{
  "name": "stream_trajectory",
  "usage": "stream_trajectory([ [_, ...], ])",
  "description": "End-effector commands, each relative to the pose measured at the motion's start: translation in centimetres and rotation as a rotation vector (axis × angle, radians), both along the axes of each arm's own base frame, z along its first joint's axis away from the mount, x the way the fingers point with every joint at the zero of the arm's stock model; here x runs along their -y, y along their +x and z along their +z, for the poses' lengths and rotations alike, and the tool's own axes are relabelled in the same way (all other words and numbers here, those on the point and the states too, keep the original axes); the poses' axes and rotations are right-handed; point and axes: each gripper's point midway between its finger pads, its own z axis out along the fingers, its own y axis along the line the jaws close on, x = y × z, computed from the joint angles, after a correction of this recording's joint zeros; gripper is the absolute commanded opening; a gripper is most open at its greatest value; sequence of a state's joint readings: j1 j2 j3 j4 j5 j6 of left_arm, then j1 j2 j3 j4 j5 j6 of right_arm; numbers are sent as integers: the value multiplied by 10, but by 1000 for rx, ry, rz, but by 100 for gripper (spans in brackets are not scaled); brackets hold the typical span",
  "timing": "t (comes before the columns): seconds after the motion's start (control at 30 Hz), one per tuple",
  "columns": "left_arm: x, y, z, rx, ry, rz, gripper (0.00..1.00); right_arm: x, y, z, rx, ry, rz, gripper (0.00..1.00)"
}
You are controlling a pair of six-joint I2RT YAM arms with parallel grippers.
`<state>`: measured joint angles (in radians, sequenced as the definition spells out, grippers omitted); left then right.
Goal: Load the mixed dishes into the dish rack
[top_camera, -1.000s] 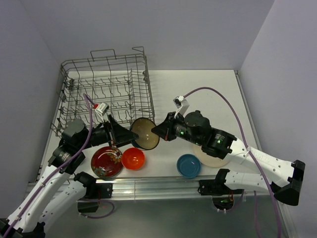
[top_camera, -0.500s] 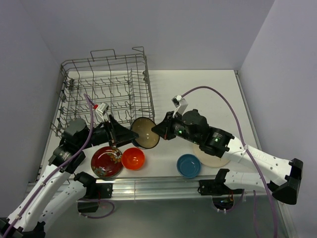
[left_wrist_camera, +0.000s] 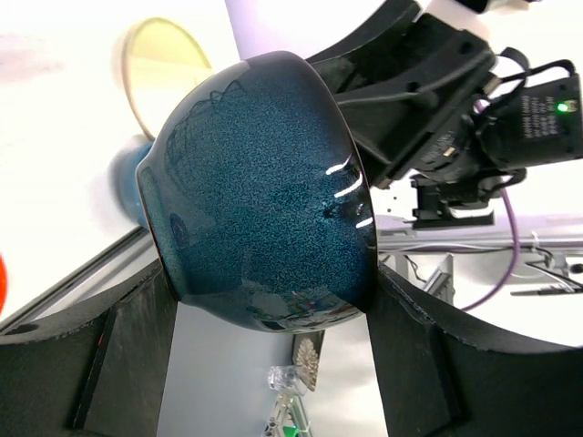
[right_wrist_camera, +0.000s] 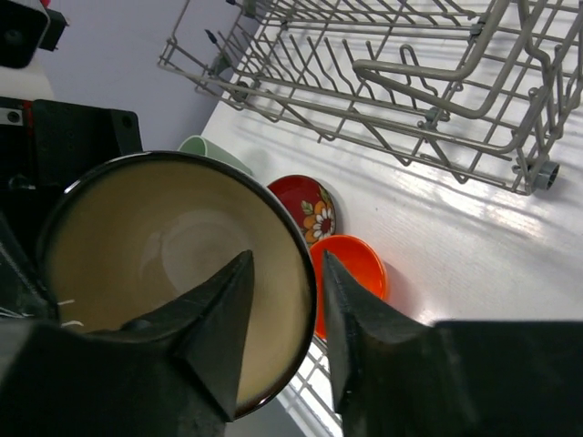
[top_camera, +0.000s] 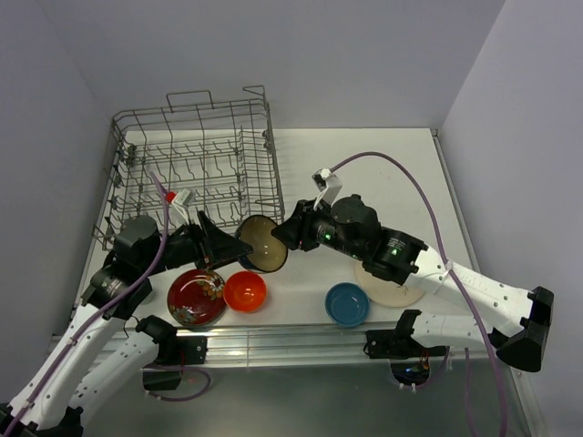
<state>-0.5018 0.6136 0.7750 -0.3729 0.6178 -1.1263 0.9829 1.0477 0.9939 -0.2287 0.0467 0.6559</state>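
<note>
My left gripper is shut on the teal-outside, beige-inside bowl and holds it on its side above the table, just in front of the dish rack. In the left wrist view the bowl sits between my two fingers. My right gripper is open, with one finger inside the bowl and one outside its rim. The red floral bowl, orange bowl and small blue bowl lie on the table. The cream plate is mostly hidden under my right arm. The pale green cup shows behind the bowl.
The grey wire rack holds no dishes and stands at the far left of the white table. Walls close in on the left and right. A metal rail runs along the near edge.
My right gripper has opened at the held bowl, and its fingers now straddle the rim. My left gripper has held the bowl nearly still.
</note>
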Motion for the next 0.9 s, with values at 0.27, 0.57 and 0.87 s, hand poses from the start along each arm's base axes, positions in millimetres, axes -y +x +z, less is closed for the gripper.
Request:
stream_trajectory([
  [0.27, -16, 13, 63, 226, 25, 122, 0, 9, 23, 31, 58, 34, -75, 75],
  [0.57, -51, 67, 88, 270, 322, 377, 0, 76, 38, 53, 129, -35, -286, 85],
  [0.87, -86, 154, 111, 331, 649, 653, 0, 118, 35, 74, 201, -91, -372, 85],
])
